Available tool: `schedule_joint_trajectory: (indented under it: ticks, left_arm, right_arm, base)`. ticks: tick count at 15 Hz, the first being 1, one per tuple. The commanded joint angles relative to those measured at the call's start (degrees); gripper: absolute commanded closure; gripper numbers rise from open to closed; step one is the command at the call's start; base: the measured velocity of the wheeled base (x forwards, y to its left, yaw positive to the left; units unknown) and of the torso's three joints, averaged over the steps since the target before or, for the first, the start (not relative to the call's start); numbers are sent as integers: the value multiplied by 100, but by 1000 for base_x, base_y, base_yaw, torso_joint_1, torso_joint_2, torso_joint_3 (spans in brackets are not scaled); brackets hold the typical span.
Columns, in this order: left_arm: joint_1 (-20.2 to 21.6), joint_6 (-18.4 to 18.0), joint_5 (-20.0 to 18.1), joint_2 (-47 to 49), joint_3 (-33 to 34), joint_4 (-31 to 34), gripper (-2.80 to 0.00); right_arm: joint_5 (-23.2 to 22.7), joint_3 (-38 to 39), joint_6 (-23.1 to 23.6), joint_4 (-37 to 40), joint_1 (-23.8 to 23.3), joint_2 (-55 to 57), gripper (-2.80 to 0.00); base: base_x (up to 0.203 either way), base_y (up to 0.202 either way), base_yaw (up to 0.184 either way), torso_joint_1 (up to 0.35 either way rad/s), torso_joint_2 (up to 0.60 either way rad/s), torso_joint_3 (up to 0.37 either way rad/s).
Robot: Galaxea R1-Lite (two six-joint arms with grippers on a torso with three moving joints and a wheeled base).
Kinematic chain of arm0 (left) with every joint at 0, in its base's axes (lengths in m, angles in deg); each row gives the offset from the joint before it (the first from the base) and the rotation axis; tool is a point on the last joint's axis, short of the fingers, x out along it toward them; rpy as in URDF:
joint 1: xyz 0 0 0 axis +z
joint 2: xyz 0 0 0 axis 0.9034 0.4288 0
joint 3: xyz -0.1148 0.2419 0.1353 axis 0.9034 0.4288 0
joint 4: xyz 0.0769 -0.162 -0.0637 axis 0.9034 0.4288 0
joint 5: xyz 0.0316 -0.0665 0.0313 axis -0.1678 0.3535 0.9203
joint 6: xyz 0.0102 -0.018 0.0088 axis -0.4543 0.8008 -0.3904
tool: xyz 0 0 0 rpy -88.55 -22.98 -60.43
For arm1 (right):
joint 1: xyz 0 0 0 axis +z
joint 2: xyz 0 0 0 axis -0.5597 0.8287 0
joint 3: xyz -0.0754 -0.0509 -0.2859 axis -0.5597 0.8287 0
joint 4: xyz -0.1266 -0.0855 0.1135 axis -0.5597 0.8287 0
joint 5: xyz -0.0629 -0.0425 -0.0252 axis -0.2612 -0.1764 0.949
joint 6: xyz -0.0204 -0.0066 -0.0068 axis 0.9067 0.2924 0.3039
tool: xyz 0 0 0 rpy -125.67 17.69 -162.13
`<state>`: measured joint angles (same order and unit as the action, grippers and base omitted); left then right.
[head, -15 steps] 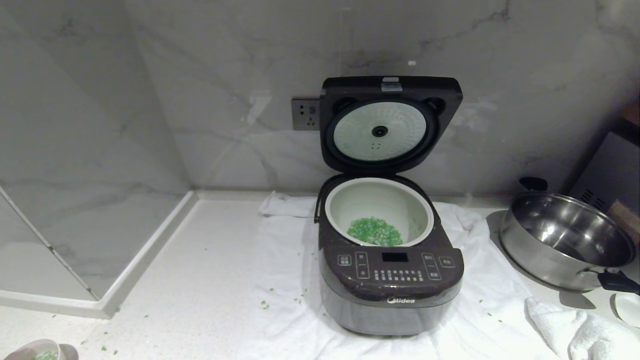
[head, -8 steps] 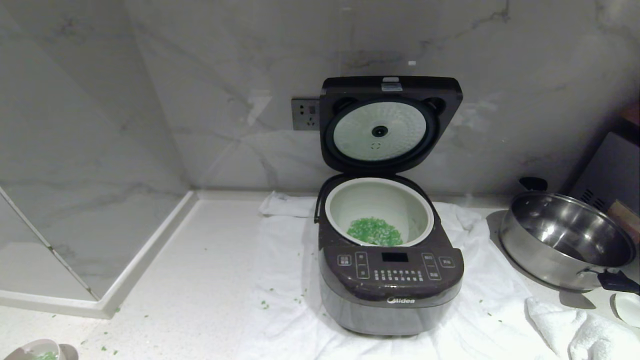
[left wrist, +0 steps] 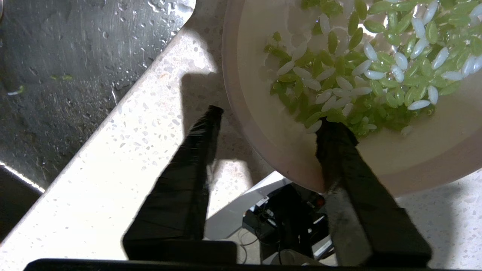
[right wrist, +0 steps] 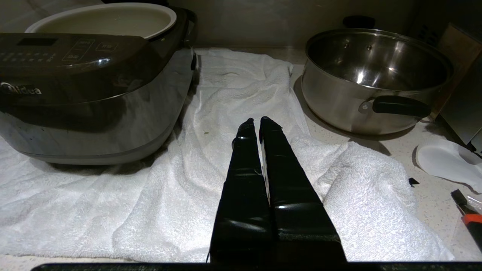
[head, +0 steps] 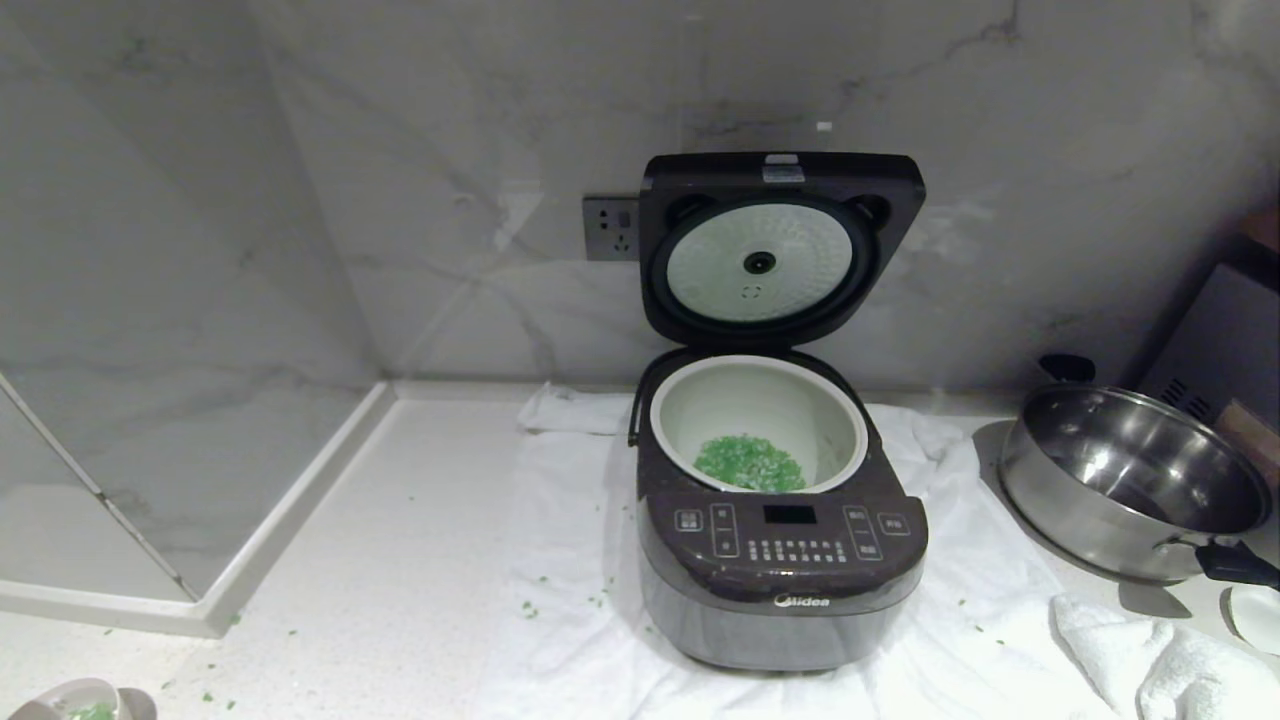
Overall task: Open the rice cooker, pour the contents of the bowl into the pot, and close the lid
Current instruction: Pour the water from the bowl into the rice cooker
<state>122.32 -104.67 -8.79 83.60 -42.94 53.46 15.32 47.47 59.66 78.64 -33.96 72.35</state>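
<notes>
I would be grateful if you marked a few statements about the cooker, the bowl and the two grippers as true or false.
1. The lid of the rice cooker stands open. True.
2. The pot is empty. False: green bits lie on its bottom.
3. The bowl has been emptied completely. False: green and white grains are inside it.
4. The left gripper straddles the bowl's rim, one finger inside and one outside. True.
5. The right gripper holds the steel pan by its handle. False: it is shut on nothing, over the white towel.
</notes>
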Motion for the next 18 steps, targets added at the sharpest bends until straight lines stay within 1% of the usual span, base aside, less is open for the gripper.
schedule_joint_trajectory:
  ticks: [1, 10, 15, 18]
  left_arm:
    - [-1, -9, -6, 42, -23, -9, 0]
    - [-5, -9, -24, 77, -5, -9, 0]
    - [-109, -18, -108, 69, 125, 0, 0]
    - [-220, -16, -263, 3, 230, 0, 0]
  right_arm:
    - [-3, 1, 6, 7, 1, 0, 0]
    - [-3, 1, 2, 0, 1, 0, 0]
    - [-3, 1, 6, 0, 1, 0, 0]
    - [-3, 1, 6, 0, 1, 0, 0]
  base:
    - [0, 0, 0, 0, 0, 0]
    - [0, 0, 0, 0, 0, 0]
    - [0, 0, 0, 0, 0, 0]
    - [0, 0, 0, 0, 0, 0]
